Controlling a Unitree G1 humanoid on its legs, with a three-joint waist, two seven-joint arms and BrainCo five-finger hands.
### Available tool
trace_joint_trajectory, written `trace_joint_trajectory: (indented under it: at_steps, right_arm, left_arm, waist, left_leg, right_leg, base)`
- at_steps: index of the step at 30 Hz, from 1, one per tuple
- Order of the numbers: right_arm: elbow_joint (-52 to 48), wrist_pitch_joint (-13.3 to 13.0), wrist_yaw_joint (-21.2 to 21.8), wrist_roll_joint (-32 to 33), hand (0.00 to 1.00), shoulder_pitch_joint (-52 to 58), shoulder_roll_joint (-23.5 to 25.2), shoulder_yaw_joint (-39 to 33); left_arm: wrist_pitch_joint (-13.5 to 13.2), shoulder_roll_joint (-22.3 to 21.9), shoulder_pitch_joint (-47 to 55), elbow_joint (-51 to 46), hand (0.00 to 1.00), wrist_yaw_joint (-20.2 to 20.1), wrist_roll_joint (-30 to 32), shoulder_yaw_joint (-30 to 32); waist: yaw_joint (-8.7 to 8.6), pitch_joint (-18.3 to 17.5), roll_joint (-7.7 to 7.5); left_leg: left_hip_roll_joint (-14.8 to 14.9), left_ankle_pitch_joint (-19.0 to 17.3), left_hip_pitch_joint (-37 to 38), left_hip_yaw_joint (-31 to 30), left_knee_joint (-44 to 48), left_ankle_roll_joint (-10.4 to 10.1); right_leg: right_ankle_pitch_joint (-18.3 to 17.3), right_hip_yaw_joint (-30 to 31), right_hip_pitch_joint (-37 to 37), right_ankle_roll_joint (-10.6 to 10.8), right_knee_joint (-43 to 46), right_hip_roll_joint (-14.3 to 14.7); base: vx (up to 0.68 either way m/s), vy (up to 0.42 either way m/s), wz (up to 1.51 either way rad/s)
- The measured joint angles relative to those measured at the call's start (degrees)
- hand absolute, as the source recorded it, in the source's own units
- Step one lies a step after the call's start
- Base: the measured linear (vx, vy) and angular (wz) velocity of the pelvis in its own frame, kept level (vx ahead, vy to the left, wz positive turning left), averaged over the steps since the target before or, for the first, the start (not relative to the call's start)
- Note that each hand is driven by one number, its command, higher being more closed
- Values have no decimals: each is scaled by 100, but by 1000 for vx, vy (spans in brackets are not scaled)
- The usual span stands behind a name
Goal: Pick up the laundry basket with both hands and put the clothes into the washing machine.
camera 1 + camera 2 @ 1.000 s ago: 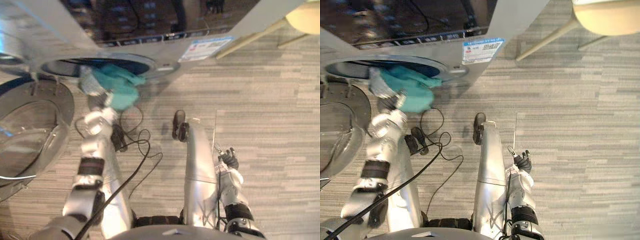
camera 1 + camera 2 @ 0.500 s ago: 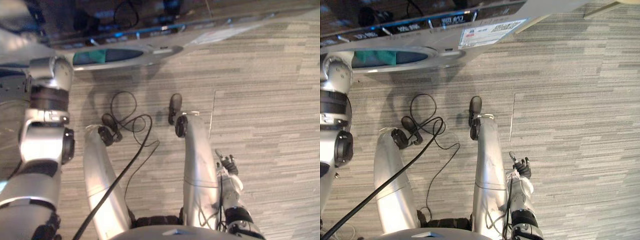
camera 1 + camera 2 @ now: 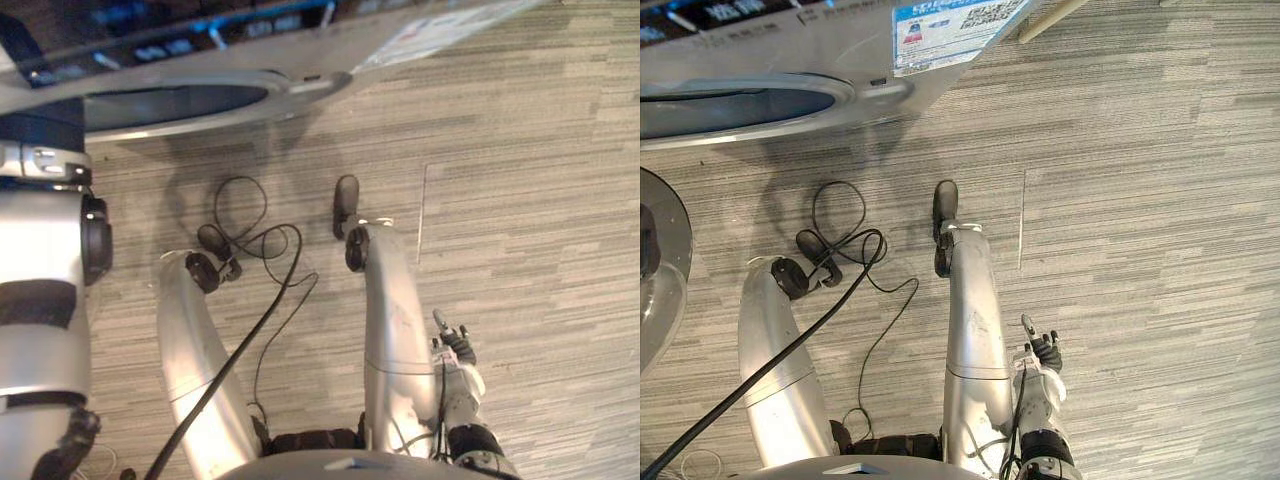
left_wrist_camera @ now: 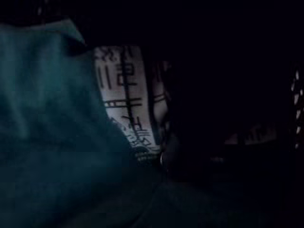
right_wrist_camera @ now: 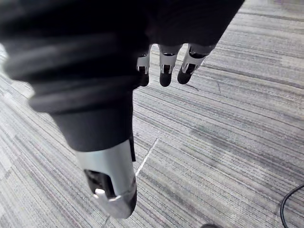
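While the left arm [image 3: 45, 250] is running up to the washer's [image 3: 840, 60] opening [image 3: 170, 100] and the left robot hand is sitting hidden inside the drum, I am reading the step as dropping the clothes in. I cannot tell what state that robot hand is in. The right robot hand [image 3: 1043, 352] is hanging low over the floor [image 3: 1140, 200], its fingers [image 5: 164, 66] loosely straight and holding nothing. I am judging that the release is best made deep in the drum, past the rim, so no fabric is trailing over the seal. The arm should then be coming straight back out without snagging cloth. The clothes are lying just ahead of the left robot hand, in the dark. A teal cloth [image 4: 47, 142], soft and rumpled in broad folds, is pressing close to the wrist. A white cloth [image 4: 126, 95] with dark line print is lying right beside it, seemingly touching. Both are looking limp and light, likely to cling and drag.
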Motion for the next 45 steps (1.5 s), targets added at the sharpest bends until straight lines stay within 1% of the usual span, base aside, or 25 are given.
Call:
trace_joint_trajectory:
  at_steps: [1,2,3,5,7,8,10,14,16,17,19,23,24,25,27,28,30,31,33,35,37,39,41,43,45]
  right_arm:
    - [4,-86,1,1,0,85,4,12]
    - [4,-105,5,1,0,113,4,25]
    - [11,-138,16,12,0,182,6,53]
    - [45,-203,19,70,0,206,-3,96]
    - [50,-222,16,176,0,208,-50,214]
    - [69,-217,15,246,0,210,-76,269]
    - [92,-214,15,287,0,211,-75,271]
    - [92,-185,17,296,0,211,-69,275]
    - [91,-137,10,300,0,210,-71,275]
    - [90,-73,5,300,0,210,-74,276]
    - [76,14,-31,296,0,210,-63,274]
    - [-39,70,-41,218,0,209,-52,275]
    - [-53,75,-45,174,0,209,-54,275]
    - [-71,81,-48,163,0,209,-57,275]
    - [-257,168,-47,156,0,207,-56,284]
    - [-296,165,-47,148,0,207,-56,285]
    - [-428,166,-45,-41,0,207,-56,279]
    - [-468,163,-45,-61,0,208,-56,278]
    - [-507,164,-26,-63,0,206,-59,275]
    - [-511,164,-14,-64,0,206,-52,274]
    - [-506,164,-11,-65,0,206,-48,275]
    - [-493,159,-9,-67,0,204,-39,266]
    - [-462,156,-12,-68,0,208,-42,261]
    - [-405,162,-33,-73,0,209,-63,260]
    - [-320,178,-16,-204,0,209,-84,287]
  left_arm:
    - [151,39,-6,1,0,209,798,-80]
    - [202,61,-6,6,0,266,1049,-128]
    - [334,86,-5,24,0,352,1696,-159]
    - [432,84,-6,109,0,376,2041,-144]
    - [492,80,-5,305,0,372,2016,-118]
    - [557,68,-5,465,0,347,1895,-66]
    - [612,-53,2,546,0,312,1745,194]
    - [575,-360,292,700,0,240,1265,650]
    - [509,-546,514,806,0,191,575,722]
    - [472,-694,619,908,0,80,-5,791]
    - [418,-923,948,865,0,-147,-804,972]
    - [288,-1108,1816,219,0,-321,-1288,1273]
    - [217,-1193,2191,-240,0,-342,-1410,1303]
    - [173,-1250,2413,-489,0,-346,-1433,1308]
    - [-78,-1529,3526,-1619,0,-307,-1456,1293]
    - [-121,-1630,3806,-1840,0,-286,-1451,1286]
    - [-248,-2141,4853,-2500,0,-228,-1184,1274]
    - [-260,-2266,5091,-2573,0,-227,-1065,1262]
    - [-257,-2713,6041,-2828,0,-247,-645,1247]
    - [-255,-2968,6650,-2976,0,-262,-362,1240]
    - [-255,-3198,7150,-3024,0,-292,-173,1198]
    - [-256,-3450,7553,-3043,0,-416,73,1096]
    - [-263,-3552,7715,-2882,0,-541,224,1051]
    - [-255,-3676,7764,-2137,0,-754,346,1029]
    - [-222,-3689,7851,-1523,0,-887,461,1033]
  waist:
    - [11,1,-1]
    - [12,1,-1]
    - [10,1,-2]
    - [5,1,-3]
    - [1,2,-3]
    - [-1,2,-3]
    - [10,18,-33]
    - [21,27,-50]
    - [44,27,-50]
    - [63,27,-50]
    - [61,26,-51]
    - [62,27,-51]
    - [82,27,-51]
    - [90,27,-51]
    - [158,27,-51]
    - [188,26,-51]
    - [272,24,-50]
    - [309,24,-50]
    - [421,22,-51]
    - [474,21,-51]
    - [515,19,-48]
    - [553,15,-48]
    - [564,12,-48]
    - [588,-1,-49]
    - [620,-20,-42]
  left_leg:
    - [1,3,-21,2,8,1]
    - [1,5,-27,2,9,3]
    - [2,12,-53,-11,8,9]
    - [2,20,-93,-37,7,14]
    - [2,31,-128,-53,3,24]
    - [1,52,-169,-76,-1,43]
    - [-5,68,-203,-99,-6,56]
    - [-9,88,-204,-206,-23,60]
    - [-14,120,-204,-253,-87,60]
    - [-22,173,-204,-275,-168,56]
    - [-27,240,-183,-325,-274,69]
    - [-36,301,-162,-446,-337,16]
    - [-58,337,-132,-462,-395,8]
    - [-87,357,-101,-468,-432,4]
    - [-130,412,60,-542,-554,-42]
    - [-143,427,105,-564,-600,-45]
    - [-207,505,299,-617,-797,-28]
    - [-215,524,340,-621,-849,-24]
    - [-289,591,547,-617,-1067,-69]
    - [-325,647,705,-604,-1221,-69]
    - [-360,688,893,-598,-1355,-72]
    - [-411,782,1221,-556,-1586,-68]
    - [-433,834,1502,-507,-1765,-73]
    - [-539,953,2145,-334,-2212,-78]
    - [-559,1003,2745,-235,-2531,-98]
  right_leg:
    - [9,2,-24,-12,3,-1]
    - [13,1,-29,-16,1,-1]
    - [17,-11,-34,-20,-22,-1]
    - [38,-37,-34,-19,-61,-1]
    - [60,-54,-33,-9,-99,0]
    - [81,-78,-33,0,-133,-1]
    - [102,-105,-27,8,-162,-8]
    - [119,-209,90,9,-245,-16]
    - [142,-273,158,9,-332,-15]
    - [161,-333,204,24,-429,-18]
    - [169,-417,305,24,-530,-25]
    - [207,-552,399,-42,-569,-41]
    - [198,-581,438,-52,-577,-64]
    - [187,-599,468,-61,-579,-95]
    - [158,-684,662,-77,-639,-113]
    - [132,-704,713,-55,-661,-116]
    - [68,-809,940,-90,-733,-179]
    - [66,-834,992,-93,-770,-190]
    - [56,-856,1175,-110,-864,-218]
    - [55,-877,1310,-112,-953,-240]
    - [52,-899,1486,-117,-1024,-264]
    - [45,-919,1781,-121,-1163,-310]
    - [49,-925,2038,-119,-1282,-324]
    - [64,-909,2535,-105,-1533,-396]
    - [129,-892,3051,-111,-1809,-390]
  base:
    - [0,0,0]
    - [0,0,0]
    - [0,0,0]
    - [-15,17,0]
    - [-33,39,-1]
    - [-26,37,0]
    - [-24,39,1]
    - [-31,43,2]
    - [-39,38,4]
    - [-45,27,7]
    - [-39,23,11]
    - [-15,16,5]
    - [-16,6,16]
    - [-25,2,22]
    - [-30,-1,18]
    - [-36,-7,23]
    - [-49,-26,31]
    - [-58,-40,25]
    - [-46,-42,23]
    - [-21,-43,17]
    - [-5,-44,16]
    - [14,-51,18]
    - [22,-58,14]
    - [33,-73,18]
    - [48,-40,-2]
